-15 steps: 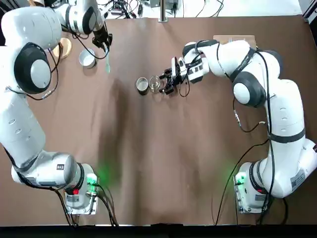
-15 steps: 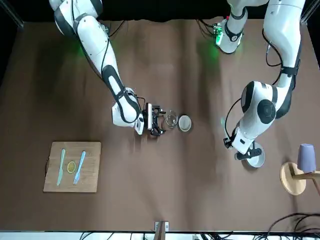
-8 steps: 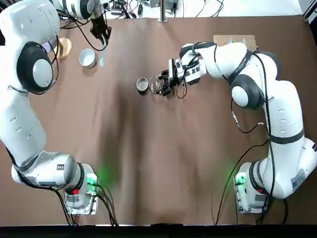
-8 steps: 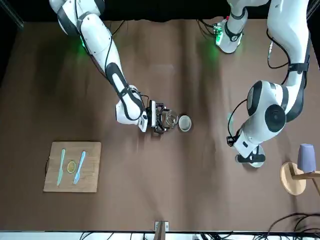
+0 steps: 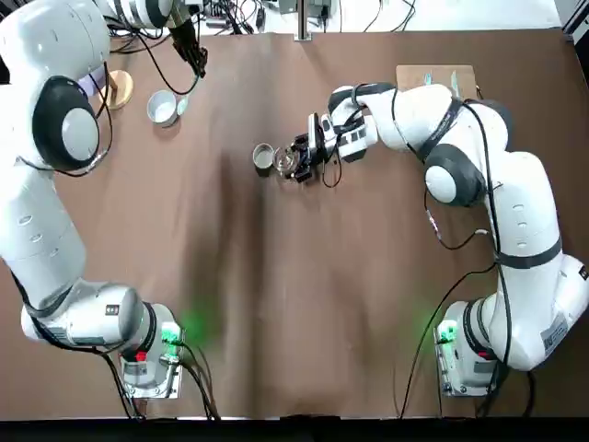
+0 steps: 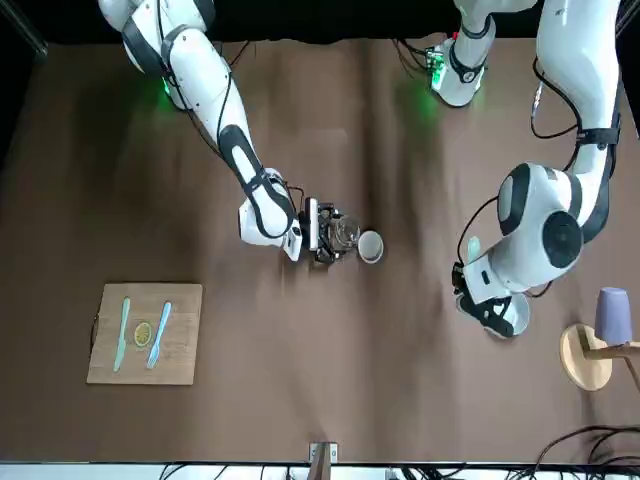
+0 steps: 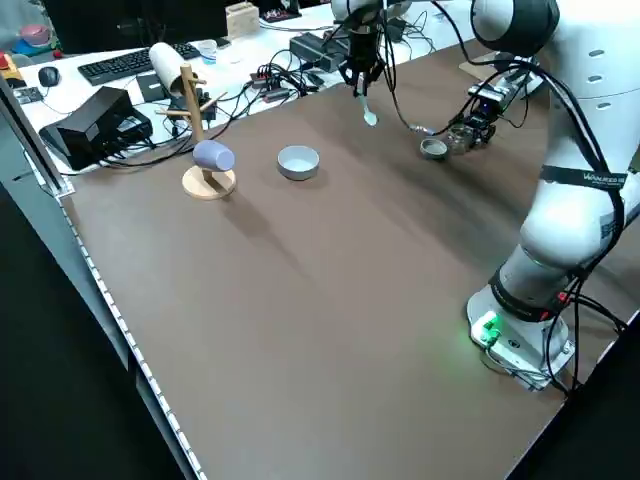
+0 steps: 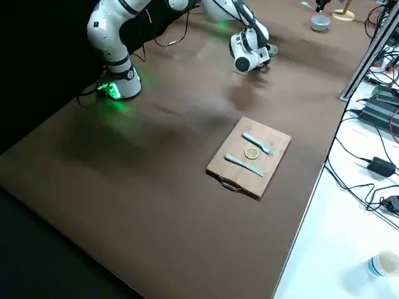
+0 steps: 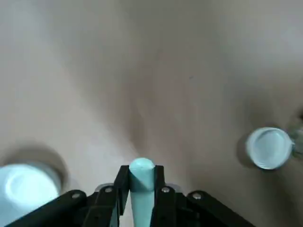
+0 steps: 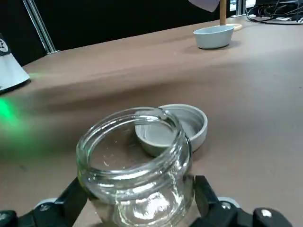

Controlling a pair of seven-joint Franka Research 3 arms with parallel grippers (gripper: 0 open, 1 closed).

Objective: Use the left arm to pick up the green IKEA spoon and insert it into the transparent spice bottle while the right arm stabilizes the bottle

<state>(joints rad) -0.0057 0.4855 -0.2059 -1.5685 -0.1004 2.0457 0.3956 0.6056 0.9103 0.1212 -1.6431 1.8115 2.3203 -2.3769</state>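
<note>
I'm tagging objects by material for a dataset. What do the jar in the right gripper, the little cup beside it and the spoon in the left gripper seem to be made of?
The jar looks like clear glass: see-through walls, glossy rim. The cup beside it seems pale grey glazed ceramic, opaque. The spoon, clamped in the left gripper, looks like smooth pale mint plastic, though ceramic can't be ruled out. The right gripper brackets the jar.

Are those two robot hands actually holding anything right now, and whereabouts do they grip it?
Yes. The left gripper pinches the pale mint plastic spoon by its handle, bowl hanging down. The right gripper has the small clear glass jar between its fingers, low on its sides.
</note>
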